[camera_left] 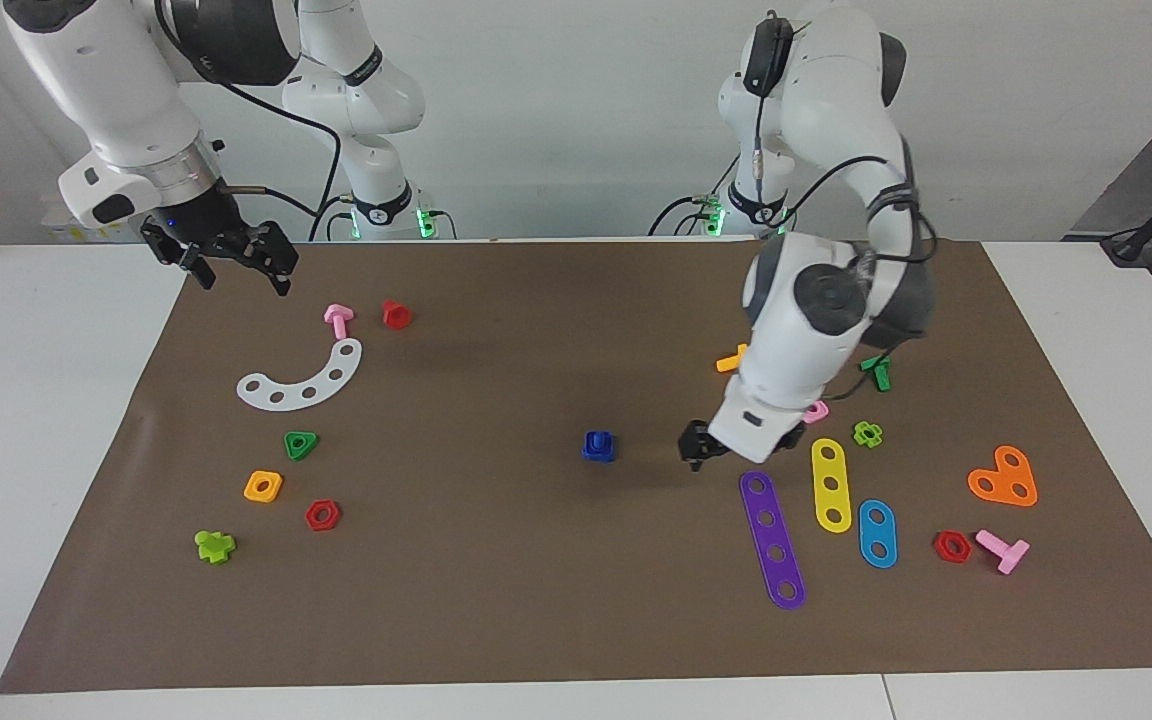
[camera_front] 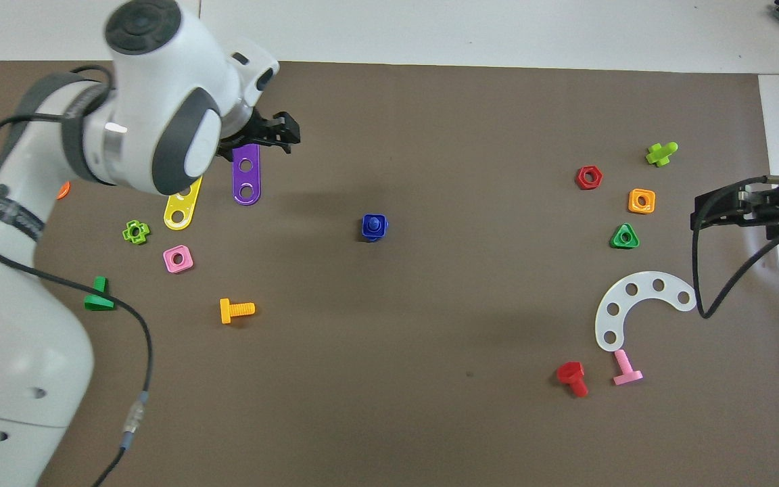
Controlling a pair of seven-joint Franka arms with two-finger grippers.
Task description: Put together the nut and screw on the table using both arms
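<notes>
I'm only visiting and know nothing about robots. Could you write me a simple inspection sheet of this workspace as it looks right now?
Surface: white table covered by a brown mat.
Job's things: dark-blue nut and screw stand together as one piece mid-mat, touched by nothing.
Clutter: purple strip, yellow strip, orange heart plate, white curved plate, and small coloured nuts and bolts toward both ends.
Grippers: left gripper open, empty, well above the mat beside the purple strip; right gripper open, empty, waiting above the mat's edge.
Cables: black cables run along both arms.
Surroundings: plain pale wall; green lights at the arm bases.
</notes>
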